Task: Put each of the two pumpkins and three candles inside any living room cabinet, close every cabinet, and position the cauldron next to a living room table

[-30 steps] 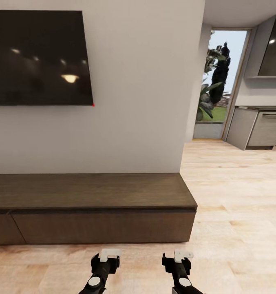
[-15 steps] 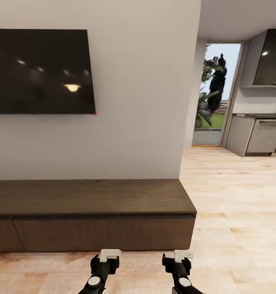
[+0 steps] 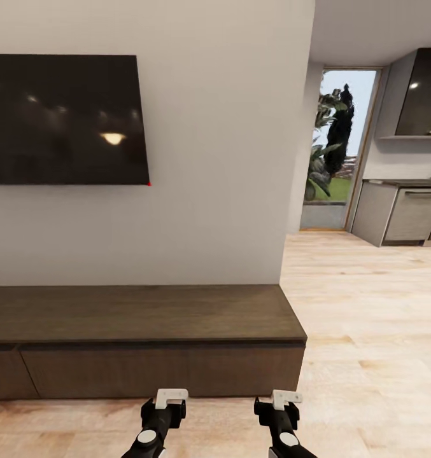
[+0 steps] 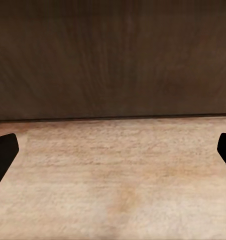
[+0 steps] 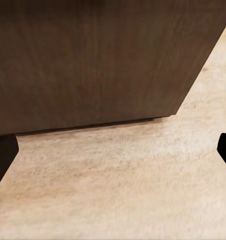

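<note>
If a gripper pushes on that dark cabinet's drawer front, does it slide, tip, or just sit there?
Probably just sits: the cabinet is long, low and flush on the wood floor, so tipping looks unlikely. Its drawer front is flat and handleless, so fingertips may slip. Both the left gripper and right gripper hang open and empty.

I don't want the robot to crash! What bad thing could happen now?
Both grippers, left and right, hang low just in front of the dark wooden cabinet; rolling forward could bump them into its flat front. The drawers look handleless, so the open jaws may struggle to grab and pull one open.
</note>
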